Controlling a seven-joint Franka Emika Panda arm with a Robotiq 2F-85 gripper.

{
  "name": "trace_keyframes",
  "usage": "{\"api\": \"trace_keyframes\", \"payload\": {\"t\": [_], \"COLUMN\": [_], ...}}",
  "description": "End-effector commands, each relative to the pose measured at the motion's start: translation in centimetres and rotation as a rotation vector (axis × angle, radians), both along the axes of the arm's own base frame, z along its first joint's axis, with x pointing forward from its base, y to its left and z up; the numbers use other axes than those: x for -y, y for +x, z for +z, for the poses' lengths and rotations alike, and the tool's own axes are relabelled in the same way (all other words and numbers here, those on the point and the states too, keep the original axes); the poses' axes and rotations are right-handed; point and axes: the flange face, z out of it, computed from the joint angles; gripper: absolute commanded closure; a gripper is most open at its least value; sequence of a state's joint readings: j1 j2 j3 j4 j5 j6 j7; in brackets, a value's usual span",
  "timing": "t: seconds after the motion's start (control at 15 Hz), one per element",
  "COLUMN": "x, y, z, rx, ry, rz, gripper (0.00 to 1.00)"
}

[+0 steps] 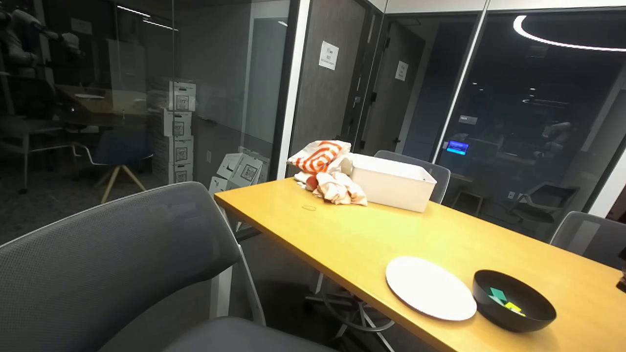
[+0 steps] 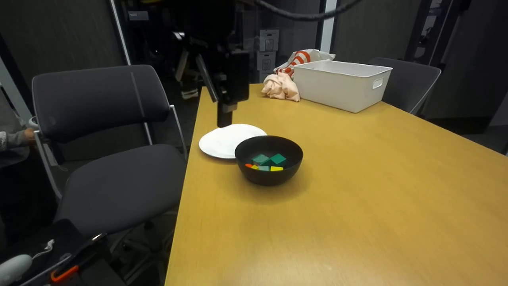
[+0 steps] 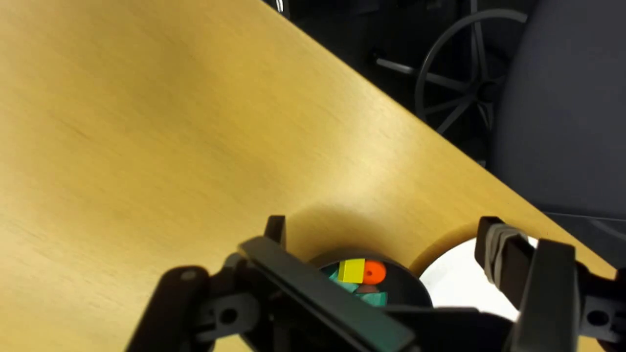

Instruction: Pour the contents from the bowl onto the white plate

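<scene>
Spread and empty, my claw (image 3: 384,237) hangs raised near the white plate (image 2: 222,143), and the black bowl (image 2: 269,178) of colored blocks (image 2: 278,159) just beside that plate should handle light, stiff, perhaps slick, best pinched by the rim farthest from the plate.

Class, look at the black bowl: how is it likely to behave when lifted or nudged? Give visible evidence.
The black bowl would probably keep its shape, as its wall looks smooth and evenly round. Gripped at one side, it may tilt, and the separate colored pieces inside could slide. Its rounded sides suggest it might rock if pushed high.
</scene>
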State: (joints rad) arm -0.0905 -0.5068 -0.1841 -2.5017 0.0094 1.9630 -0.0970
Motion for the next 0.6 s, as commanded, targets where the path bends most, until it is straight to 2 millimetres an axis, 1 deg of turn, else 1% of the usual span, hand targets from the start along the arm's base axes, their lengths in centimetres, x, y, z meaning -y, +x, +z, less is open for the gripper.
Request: {"api": "trace_keyframes", "payload": {"t": [0.0,0.2,0.4,0.53], "x": [-0.3,-0.3,0.3,0.8], "y": [4.6,7.2,9.1,10.0], "z": [-1.9,-4.0,-5.9,-7.4], "rx": [0.066,0.126,0.171,0.182], "ry": [-0.027,-0.082,-0.110,-0.123], "rz": [-0.013,-0.015,-0.043,-0.070], "gripper": [0.00,0.00,0.00,0.00]}}
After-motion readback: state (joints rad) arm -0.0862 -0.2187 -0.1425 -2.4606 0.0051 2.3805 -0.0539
